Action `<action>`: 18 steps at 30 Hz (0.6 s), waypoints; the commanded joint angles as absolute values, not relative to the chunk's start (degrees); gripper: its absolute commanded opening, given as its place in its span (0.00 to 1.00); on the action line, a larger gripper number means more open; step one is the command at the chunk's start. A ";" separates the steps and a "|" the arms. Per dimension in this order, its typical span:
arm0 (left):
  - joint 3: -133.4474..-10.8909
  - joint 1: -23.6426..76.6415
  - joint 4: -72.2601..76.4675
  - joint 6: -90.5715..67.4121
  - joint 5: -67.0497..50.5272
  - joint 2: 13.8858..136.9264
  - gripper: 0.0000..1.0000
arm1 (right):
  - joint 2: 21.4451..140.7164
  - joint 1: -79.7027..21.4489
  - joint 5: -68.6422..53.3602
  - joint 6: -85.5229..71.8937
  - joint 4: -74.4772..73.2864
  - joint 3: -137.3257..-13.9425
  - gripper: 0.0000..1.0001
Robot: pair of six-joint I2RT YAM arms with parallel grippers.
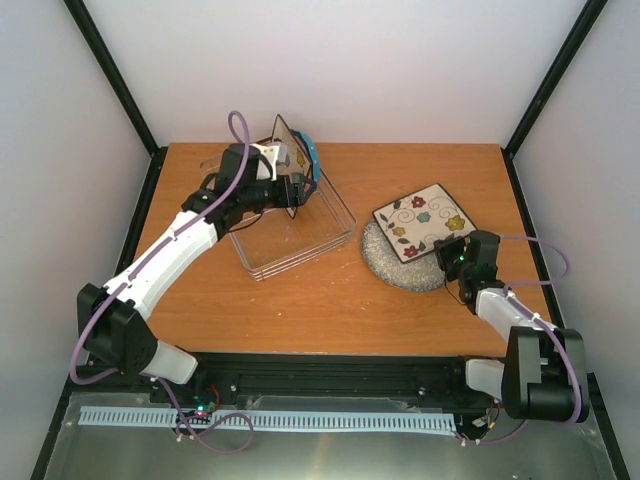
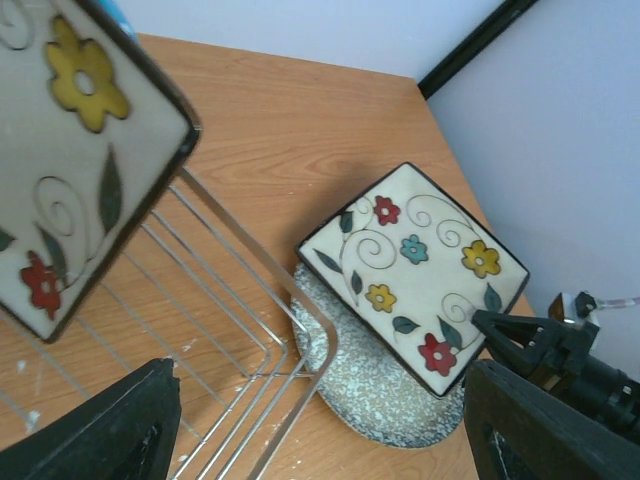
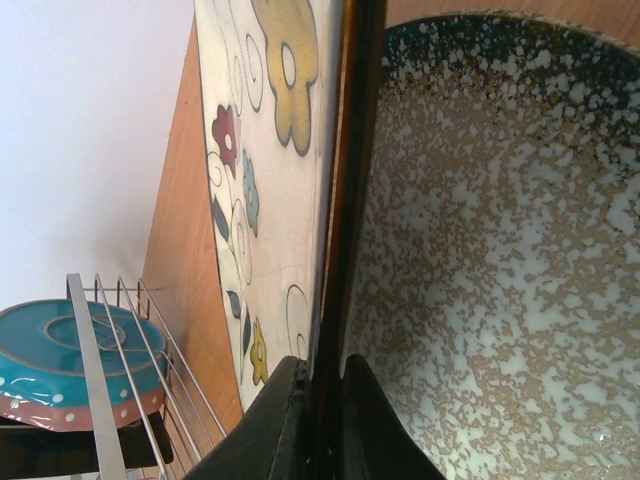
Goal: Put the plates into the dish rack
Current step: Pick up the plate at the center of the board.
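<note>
The wire dish rack (image 1: 300, 235) sits left of centre. A square flowered plate (image 1: 284, 150) stands upright in it, with the blue dotted plate (image 1: 313, 156) just behind. My left gripper (image 1: 291, 190) hovers open beside that standing plate (image 2: 80, 150), with nothing between its fingers (image 2: 100, 430). To the right, a second square flowered plate (image 1: 424, 221) lies tilted on the round grey speckled plate (image 1: 395, 265). My right gripper (image 1: 456, 256) is shut on that square plate's dark rim (image 3: 345, 200), the speckled plate (image 3: 500, 260) just beneath.
The rack's wire corner (image 2: 320, 330) reaches close to the speckled plate (image 2: 380, 395). The enclosure's white walls and black corner posts (image 1: 545, 85) border the wooden table (image 1: 330, 310). In the right wrist view the blue plate (image 3: 70, 355) shows behind the rack wires (image 3: 100, 380).
</note>
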State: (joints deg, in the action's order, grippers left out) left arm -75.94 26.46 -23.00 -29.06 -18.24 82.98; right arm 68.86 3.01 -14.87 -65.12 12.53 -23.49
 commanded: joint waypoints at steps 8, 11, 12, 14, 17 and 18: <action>-78.29 23.38 -25.96 -29.70 -14.27 78.89 0.79 | 67.15 6.09 -18.32 -61.99 19.94 -27.99 0.03; -78.18 23.38 -26.26 -29.73 -13.68 78.67 0.79 | 66.60 6.91 -19.37 -62.07 20.24 -28.37 0.03; -78.14 23.37 -26.40 -29.78 -13.52 78.60 0.79 | 66.44 7.25 -19.92 -62.16 20.76 -28.33 0.03; -78.00 23.37 -26.37 -29.79 -13.35 78.48 0.79 | 66.19 7.61 -20.64 -62.58 21.36 -28.55 0.03; -77.74 23.37 -26.54 -29.87 -13.45 78.34 0.79 | 66.26 7.84 -21.75 -62.69 22.43 -29.21 0.03; -77.43 23.38 -26.58 -29.88 -13.44 78.13 0.79 | 66.19 7.92 -22.08 -62.78 22.75 -29.44 0.03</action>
